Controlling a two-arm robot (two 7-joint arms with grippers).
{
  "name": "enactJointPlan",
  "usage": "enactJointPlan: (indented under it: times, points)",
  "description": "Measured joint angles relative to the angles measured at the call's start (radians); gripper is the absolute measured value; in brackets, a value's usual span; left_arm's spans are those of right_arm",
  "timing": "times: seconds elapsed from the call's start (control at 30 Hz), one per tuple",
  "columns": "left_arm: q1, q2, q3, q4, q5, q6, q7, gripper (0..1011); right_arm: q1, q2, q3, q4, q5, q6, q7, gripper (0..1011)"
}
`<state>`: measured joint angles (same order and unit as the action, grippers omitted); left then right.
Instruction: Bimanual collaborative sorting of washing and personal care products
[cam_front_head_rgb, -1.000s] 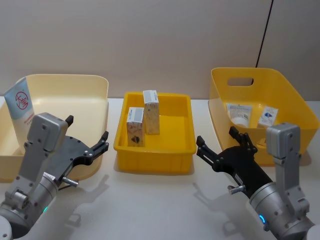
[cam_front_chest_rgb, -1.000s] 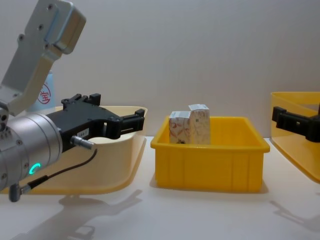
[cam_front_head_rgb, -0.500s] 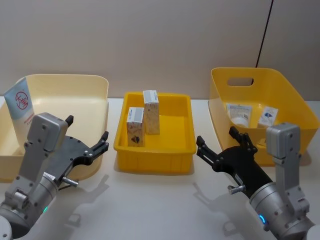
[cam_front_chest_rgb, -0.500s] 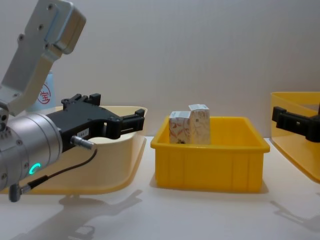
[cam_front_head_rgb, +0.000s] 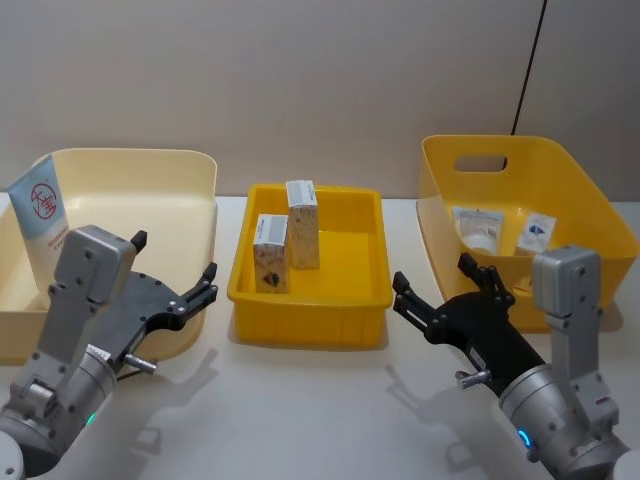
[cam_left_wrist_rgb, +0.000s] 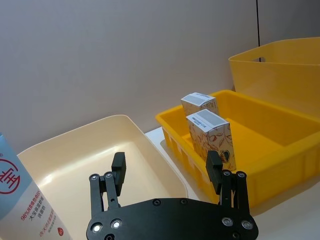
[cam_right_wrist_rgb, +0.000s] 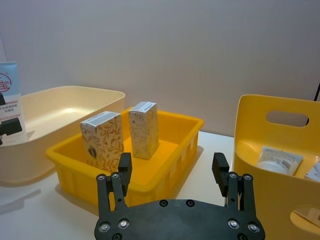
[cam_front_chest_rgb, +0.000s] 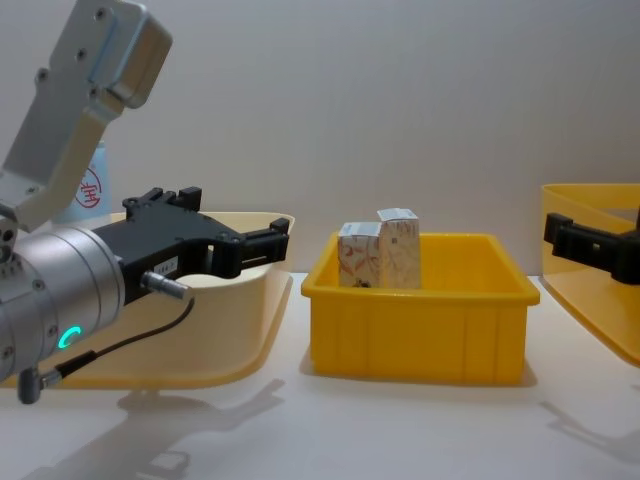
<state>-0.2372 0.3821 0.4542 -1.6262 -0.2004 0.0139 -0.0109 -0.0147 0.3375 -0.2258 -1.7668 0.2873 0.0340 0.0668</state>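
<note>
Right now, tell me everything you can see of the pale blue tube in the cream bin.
The pale-blue tube stands nearly upright, slightly tilted, at the left side of the cream bin, apparently leaning on its wall. It looks like soft plastic, flat sealed end up, with a red round mark near the top and fine red print below. Its lower end is hidden behind the left arm. The left gripper hovers at the bin's near side, jaws open, not touching it.
</note>
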Motion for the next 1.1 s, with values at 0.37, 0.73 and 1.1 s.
enactJointPlan:
  times: [0.37,0.73,1.1]
  points:
    - [0.000,0.000,0.000,0.000,0.000,0.000,0.000,1002,0.000,0.000,0.000,0.000,0.000,0.000,0.000,1001]
    - [0.000,0.000,0.000,0.000,0.000,0.000,0.000,1002,0.000,0.000,0.000,0.000,0.000,0.000,0.000,1001]
    - [0.000,0.000,0.000,0.000,0.000,0.000,0.000,1002,0.000,0.000,0.000,0.000,0.000,0.000,0.000,1001]
